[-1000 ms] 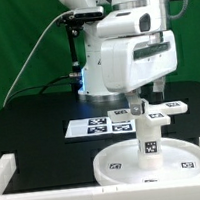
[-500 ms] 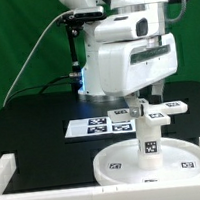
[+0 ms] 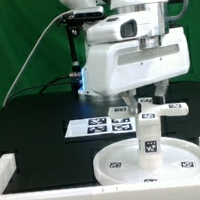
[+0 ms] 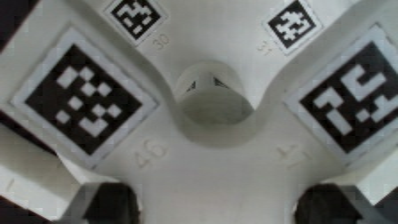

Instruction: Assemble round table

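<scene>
The large round disc (image 3: 114,168) lies flat at the front of the table. The short thick leg (image 3: 150,143) stands upright on its middle. On top of it is the cross-shaped base (image 3: 120,112), its tagged arms spreading to both sides. My gripper (image 3: 151,99) reaches down onto the base from above. In the wrist view the base (image 4: 214,150) fills the picture, with its centre hole and several tags showing. My gripper (image 4: 222,203) is shut on the middle of it, with the dark fingers (image 4: 103,205) pressed against either side.
The marker board (image 3: 89,127) lies flat on the black table, to the exterior view's left of the base. A raised white border rim (image 3: 15,168) runs along the front and side edges. A green backdrop and a cable stand behind the arm.
The jaws have closed from wide open onto the middle of the cross-shaped base. The hand has stayed at the same height, and the base is in the same place.
</scene>
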